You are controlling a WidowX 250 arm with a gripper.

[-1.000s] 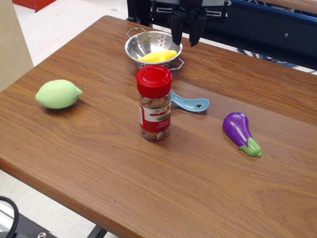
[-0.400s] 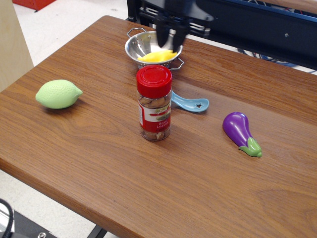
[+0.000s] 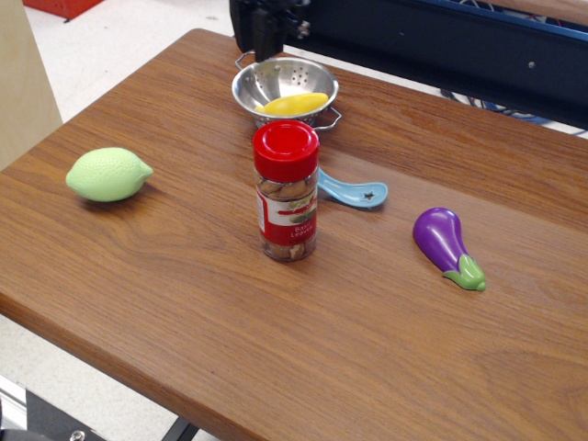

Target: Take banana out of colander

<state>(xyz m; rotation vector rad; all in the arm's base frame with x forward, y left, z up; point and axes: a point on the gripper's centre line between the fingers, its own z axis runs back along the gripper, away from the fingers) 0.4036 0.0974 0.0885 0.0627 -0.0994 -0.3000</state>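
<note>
The yellow banana (image 3: 292, 103) lies inside the steel colander (image 3: 253, 81) at the back of the wooden table, its tip resting on the right rim. My dark gripper (image 3: 260, 48) hangs above the colander's back left rim, clear of the banana. Its fingers look apart and hold nothing. The upper part of the gripper blends into the dark frame behind the table.
A red-lidded spice jar (image 3: 287, 193) stands just in front of the colander. A blue spoon (image 3: 354, 192) lies to the jar's right. A purple eggplant (image 3: 445, 244) lies at the right and a pale green lemon (image 3: 108, 174) at the left.
My gripper has moved left, from above the colander's right side to above its back left rim. The banana and colander have not moved.
</note>
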